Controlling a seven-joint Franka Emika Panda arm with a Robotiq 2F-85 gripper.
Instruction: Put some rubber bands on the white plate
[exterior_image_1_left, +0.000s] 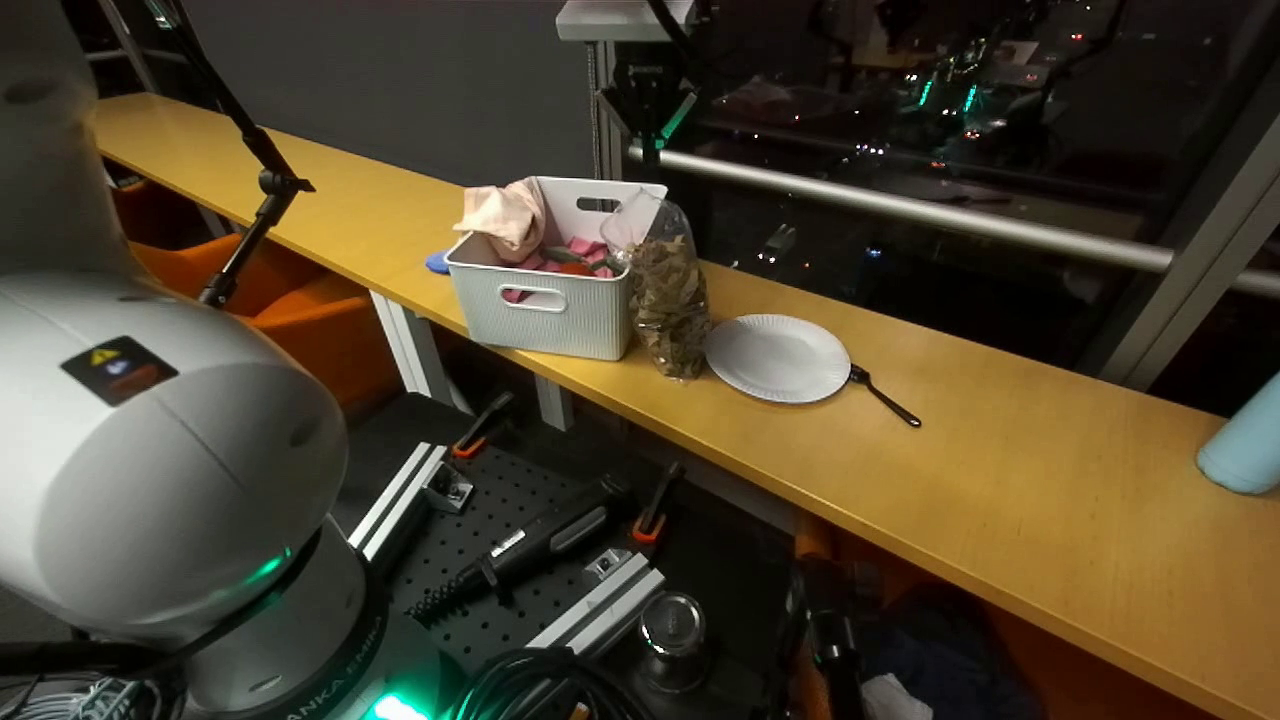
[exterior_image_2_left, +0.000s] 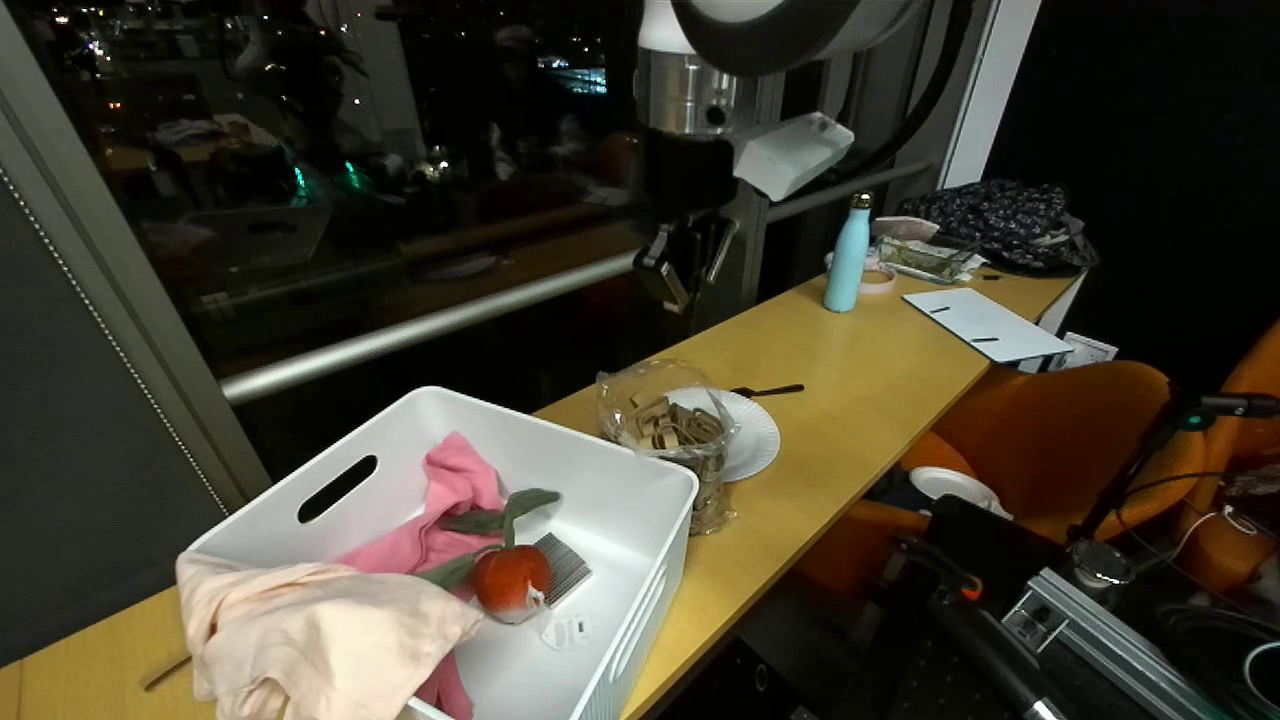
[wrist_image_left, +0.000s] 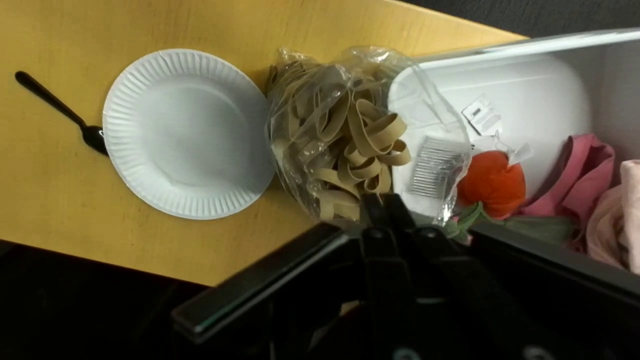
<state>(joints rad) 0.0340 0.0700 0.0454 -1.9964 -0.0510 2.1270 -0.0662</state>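
White plate (wrist_image_left: 190, 135), fluted rim, lies flat on the yellow tabletop (exterior_image_1_left: 980, 480). At the plate's rim: black utensil (wrist_image_left: 61, 106), head partly covered by the rim in the wrist view, handle pointing away; fork or spoon, cannot tell. Just beside the plate, on the side opposite the utensil: clear plastic bag (exterior_image_1_left: 670, 300), upright, mouth open, filled with tan rubber bands (wrist_image_left: 357, 132); contact between bag and plate cannot be made out. Higher up, toward the plate's bag side, the gripper (wrist_image_left: 382, 198) hangs in the air, fingers drawn together and clenched on themselves, a visible gap between their tips and the bag in both exterior views. Farther from the plate, past the bag: white bin (exterior_image_1_left: 560, 330), holding a pink cloth (exterior_image_2_left: 460, 480) and an orange-red round object (exterior_image_2_left: 512, 578) with green leaf shapes. A peach cloth (exterior_image_2_left: 320, 620) drapes over the bin's end away from the plate; just past that end, a blue object (exterior_image_1_left: 437, 262), partly hidden. Well apart from the plate, on its utensil side: light-blue bottle (exterior_image_2_left: 848, 258), upright in an exterior view. Farther from the plate than the bottle: flat white board (exterior_image_2_left: 985, 318) with two short dark strips, and beyond, a dark patterned bundle (exterior_image_2_left: 990, 218).
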